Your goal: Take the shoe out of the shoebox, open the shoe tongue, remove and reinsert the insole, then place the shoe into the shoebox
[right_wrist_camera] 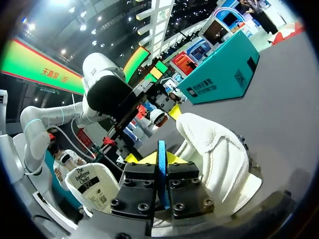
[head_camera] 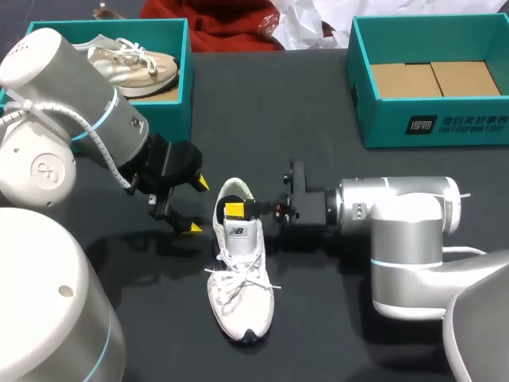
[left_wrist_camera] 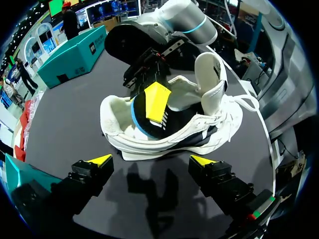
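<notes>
Within right pincer (right_wrist_camera: 160,167), blue insole (right_wrist_camera: 161,148)

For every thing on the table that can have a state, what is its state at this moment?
white shoe: out of the box, upright on its sole.
tongue: pulled up, open.
insole: pinched by the right hand, in the shoe's opening.
right hand: shut on the insole.
left hand: open, holding nothing, beside the shoe.
left shoebox: open, a beige shoe inside.
right shoebox: open, no shoe inside.

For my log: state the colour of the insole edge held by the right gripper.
The insole edge is blue, clearest in the right wrist view.
</notes>
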Motion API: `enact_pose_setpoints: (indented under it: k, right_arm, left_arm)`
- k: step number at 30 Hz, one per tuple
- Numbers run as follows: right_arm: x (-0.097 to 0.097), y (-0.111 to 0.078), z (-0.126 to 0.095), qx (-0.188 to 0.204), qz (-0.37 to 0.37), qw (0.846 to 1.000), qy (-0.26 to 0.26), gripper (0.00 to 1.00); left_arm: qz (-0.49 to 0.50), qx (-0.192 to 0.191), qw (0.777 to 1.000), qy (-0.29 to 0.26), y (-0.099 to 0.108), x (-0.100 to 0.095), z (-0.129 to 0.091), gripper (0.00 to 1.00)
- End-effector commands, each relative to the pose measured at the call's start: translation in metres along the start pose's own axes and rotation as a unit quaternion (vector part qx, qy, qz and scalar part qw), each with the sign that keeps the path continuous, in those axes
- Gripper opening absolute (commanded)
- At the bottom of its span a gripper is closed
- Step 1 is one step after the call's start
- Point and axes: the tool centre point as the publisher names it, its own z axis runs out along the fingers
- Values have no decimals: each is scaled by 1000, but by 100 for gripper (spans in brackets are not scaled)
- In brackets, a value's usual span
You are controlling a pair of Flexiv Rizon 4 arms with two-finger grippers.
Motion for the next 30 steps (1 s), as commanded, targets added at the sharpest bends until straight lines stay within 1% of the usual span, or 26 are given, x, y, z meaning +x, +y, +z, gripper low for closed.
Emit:
enact_pose_setpoints:
  k: [1,3,5,6,7,9,19,23,25,26,27,30]
  right_arm:
    - [8,-11,-2,-9,0,1000,-8,0]
    - [9,-8,-1,-6,-3,1000,-9,0]
    - [11,-4,2,-1,-10,1000,-8,25]
    - [11,-2,3,1,-13,1000,-7,32]
    - [12,-1,3,2,-15,1000,-6,37]
    - [12,3,4,7,-21,1000,-5,40]
    - [14,23,9,27,-51,998,-2,38]
    - [13,28,10,30,-58,998,-1,34]
    - [11,30,11,32,-59,998,-1,24]
    - [10,31,11,32,-59,998,-1,4]
    - [8,31,11,34,-58,998,-1,0]
    - [3,30,12,34,-49,998,0,0]
  left_arm:
    - [0,0,1000,0,0,0,2,100]
    - [0,0,1000,0,0,0,2,100]
    - [0,0,1000,0,0,0,2,100]
    - [0,0,1000,0,0,0,2,100]
    - [0,0,1000,0,0,0,2,100]
    - [0,0,1000,0,0,0,2,100]
    - [0,0,1000,0,0,0,2,100]
    - [0,0,1000,0,0,0,2,100]
    - [0,0,1000,0,0,0,2,100]
    - [0,0,1000,0,0,0,2,100]
    - [0,0,1000,0,0,0,2,100]
    - [0,0,1000,0,0,0,2,100]
